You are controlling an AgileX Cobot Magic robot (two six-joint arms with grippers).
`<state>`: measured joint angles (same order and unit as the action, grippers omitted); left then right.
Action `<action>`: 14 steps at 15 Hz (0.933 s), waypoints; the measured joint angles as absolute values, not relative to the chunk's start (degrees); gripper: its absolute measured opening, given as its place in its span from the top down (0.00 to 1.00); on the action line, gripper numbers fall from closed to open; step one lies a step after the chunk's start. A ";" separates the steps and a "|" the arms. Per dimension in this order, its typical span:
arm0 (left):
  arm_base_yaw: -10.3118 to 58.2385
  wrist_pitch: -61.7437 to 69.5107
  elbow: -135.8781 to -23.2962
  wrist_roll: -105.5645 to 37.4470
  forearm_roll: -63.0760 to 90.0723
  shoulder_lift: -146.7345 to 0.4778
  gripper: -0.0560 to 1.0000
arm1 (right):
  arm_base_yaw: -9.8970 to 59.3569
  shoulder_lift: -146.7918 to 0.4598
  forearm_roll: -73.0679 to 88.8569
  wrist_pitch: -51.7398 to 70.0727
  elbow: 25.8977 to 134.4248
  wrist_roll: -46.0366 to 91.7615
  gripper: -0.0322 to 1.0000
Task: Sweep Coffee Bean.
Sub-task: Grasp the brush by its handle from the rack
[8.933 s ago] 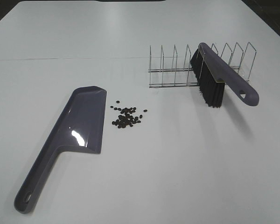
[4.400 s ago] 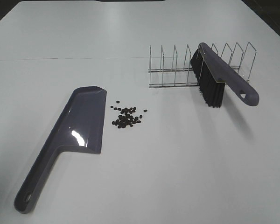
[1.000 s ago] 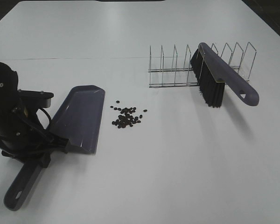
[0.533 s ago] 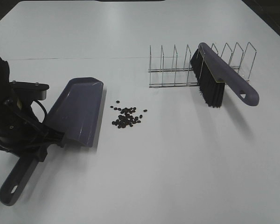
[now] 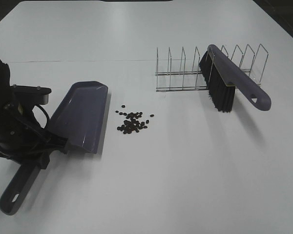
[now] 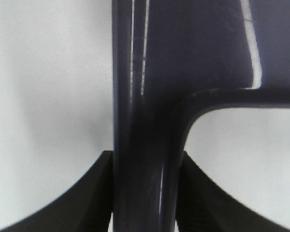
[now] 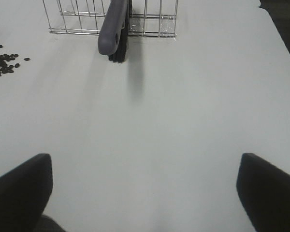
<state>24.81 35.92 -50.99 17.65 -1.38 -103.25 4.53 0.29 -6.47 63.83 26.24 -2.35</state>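
The left gripper [image 5: 48, 146], at the lower left of the high view, is clamped on the handle of the dustpan [image 5: 83, 114], a finger pressed on each side. The pan is glossy purple plastic, a flat flared scoop on a long handle with a hanging hole. Just right of its edge the coffee beans [image 5: 133, 123] lie in a loose dark scatter on the matte white table [image 5: 185, 170], apart from that gripper. At upper right a thin wire rack [image 5: 183, 74] holds the purple brush [image 5: 234, 78], its black bristles [image 5: 219, 95] pointing down. The right gripper [image 7: 145, 188] stands wide apart over bare table
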 joint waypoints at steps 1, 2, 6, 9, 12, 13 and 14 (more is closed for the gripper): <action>24.81 35.92 -50.99 17.65 -1.32 -103.25 0.65 | 4.53 0.29 -6.36 63.83 26.24 -2.35 0.03; 24.81 35.92 -50.99 17.65 -1.20 -103.25 0.65 | 4.53 0.29 -5.73 63.83 26.24 -2.29 0.01; 24.81 35.92 -50.99 17.65 -0.92 -103.25 0.65 | 4.53 -4.98 -1.83 64.69 27.62 -2.29 0.01; 24.81 35.92 -50.99 17.65 -0.92 -103.25 0.65 | 4.53 -27.67 8.08 65.78 38.73 -2.29 0.01; 24.81 35.92 -50.99 17.65 -0.92 -103.25 0.65 | 4.53 -40.91 10.77 63.37 43.60 -2.29 0.01; 24.81 35.81 -50.99 17.65 -0.92 -103.25 0.65 | 4.53 -42.63 10.77 62.57 44.06 -2.29 0.01; 24.81 35.81 -50.99 17.65 -0.92 -103.25 0.65 | 4.53 -46.98 10.77 61.76 45.66 -2.29 0.01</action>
<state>24.81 35.81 -50.99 17.65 -0.92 -103.25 4.53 -46.98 10.77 61.76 45.66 -2.29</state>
